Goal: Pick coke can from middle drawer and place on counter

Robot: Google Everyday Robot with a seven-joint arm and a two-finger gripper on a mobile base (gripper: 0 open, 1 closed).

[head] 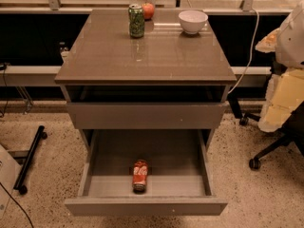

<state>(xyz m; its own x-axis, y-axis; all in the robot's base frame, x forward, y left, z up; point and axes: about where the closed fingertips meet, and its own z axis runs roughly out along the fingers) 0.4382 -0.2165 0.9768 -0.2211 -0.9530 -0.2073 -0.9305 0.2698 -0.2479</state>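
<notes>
The coke can [140,175] lies on its side in the middle drawer [145,205], near the middle of the drawer's front part, with its silver top toward the front. The drawer is pulled far out, below the other flat grey drawer front [147,115], which is shut. The counter [142,56] is the glossy brown top of the cabinet. My gripper is partly in view. A white rounded shape [290,34] at the right edge is part of my arm.
A green soda can [136,20], a red apple [148,10] and a white bowl [193,21] stand along the counter's back edge. An office chair [280,108] stands to the right. A black wheeled stand [29,158] lies on the floor at the left.
</notes>
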